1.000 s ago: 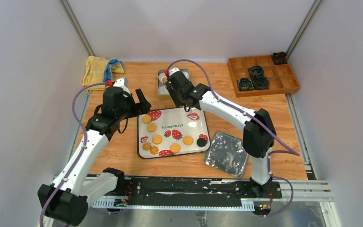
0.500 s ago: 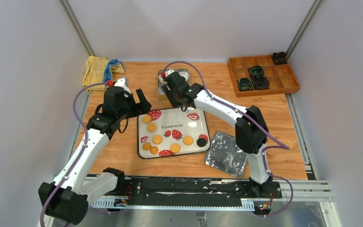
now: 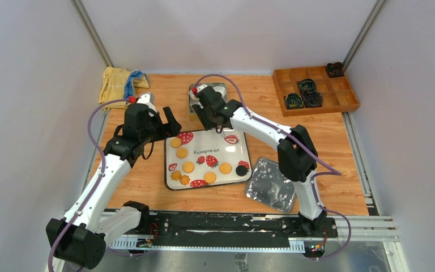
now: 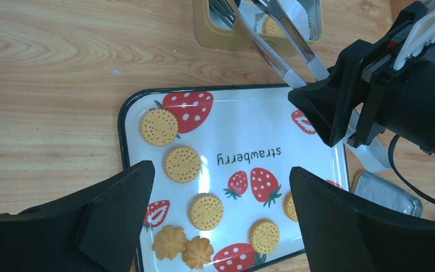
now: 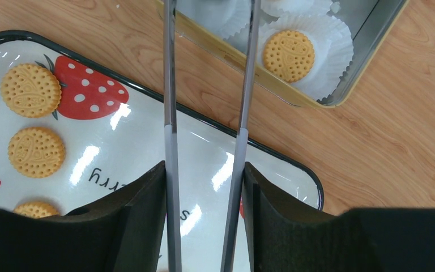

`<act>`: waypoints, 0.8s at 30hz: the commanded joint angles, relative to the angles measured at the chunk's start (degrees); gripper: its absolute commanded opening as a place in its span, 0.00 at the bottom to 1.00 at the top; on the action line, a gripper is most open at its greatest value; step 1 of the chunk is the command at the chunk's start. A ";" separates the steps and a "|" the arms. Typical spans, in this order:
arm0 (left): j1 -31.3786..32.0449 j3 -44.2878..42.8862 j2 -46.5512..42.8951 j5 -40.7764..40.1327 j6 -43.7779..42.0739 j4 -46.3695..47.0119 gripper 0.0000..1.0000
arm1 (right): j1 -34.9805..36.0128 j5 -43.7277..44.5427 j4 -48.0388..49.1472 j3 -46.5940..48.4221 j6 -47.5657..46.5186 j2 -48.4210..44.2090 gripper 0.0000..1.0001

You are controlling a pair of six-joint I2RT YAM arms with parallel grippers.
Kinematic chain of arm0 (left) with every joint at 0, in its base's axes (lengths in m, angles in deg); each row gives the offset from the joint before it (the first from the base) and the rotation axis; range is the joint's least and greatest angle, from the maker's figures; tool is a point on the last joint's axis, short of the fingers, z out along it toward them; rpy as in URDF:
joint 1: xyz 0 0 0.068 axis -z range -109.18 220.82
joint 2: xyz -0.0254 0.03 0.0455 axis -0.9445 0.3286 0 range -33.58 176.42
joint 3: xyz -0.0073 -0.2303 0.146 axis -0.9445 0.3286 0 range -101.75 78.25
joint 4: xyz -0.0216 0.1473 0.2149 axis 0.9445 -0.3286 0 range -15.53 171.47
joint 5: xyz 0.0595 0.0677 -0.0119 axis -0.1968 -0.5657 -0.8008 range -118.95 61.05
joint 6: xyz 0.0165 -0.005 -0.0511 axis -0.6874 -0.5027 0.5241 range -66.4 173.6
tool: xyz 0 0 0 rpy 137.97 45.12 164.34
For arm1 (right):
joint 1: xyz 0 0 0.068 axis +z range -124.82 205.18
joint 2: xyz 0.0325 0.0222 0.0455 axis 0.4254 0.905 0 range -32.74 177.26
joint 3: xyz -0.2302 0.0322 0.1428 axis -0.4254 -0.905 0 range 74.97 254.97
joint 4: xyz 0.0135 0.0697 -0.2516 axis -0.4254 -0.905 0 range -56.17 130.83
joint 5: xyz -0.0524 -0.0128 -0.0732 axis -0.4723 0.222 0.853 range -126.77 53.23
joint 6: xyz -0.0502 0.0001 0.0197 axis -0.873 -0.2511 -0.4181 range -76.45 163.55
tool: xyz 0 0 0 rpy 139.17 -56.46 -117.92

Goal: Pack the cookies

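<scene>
**Right wrist view: tongs point at the tin, cookies lie behind**

The right end effector is clamped on the handles of the metal tongs. Their blades stand apart and run lengthwise from the strawberry tray across bare tabletop to the tin. The tips are cut off, so whether they carry anything I cannot tell. One cookie sits in a paper cup there. The other cookies lie along the tray's left side and front, back toward the arm's base and to its left. The left end effector hangs wide open and empty right above them, nearer, but without the tool.
</scene>
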 commanded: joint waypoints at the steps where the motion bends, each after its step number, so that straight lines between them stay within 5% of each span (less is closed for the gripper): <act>1: 0.02 -0.81 0.24 -0.68 -0.86 -0.70 0.96 | -0.57 -1.19 0.12 2.12 0.58 -0.57 0.54; 12: 0.02 -1.14 -0.19 -0.69 -0.76 -0.66 0.97 | -0.64 2.28 3.17 -3.92 1.98 -7.14 0.51; 24: 0.03 -0.45 3.09 1.10 1.23 2.86 0.96 | -0.63 8.26 7.89 -27.04 4.72 -33.61 0.40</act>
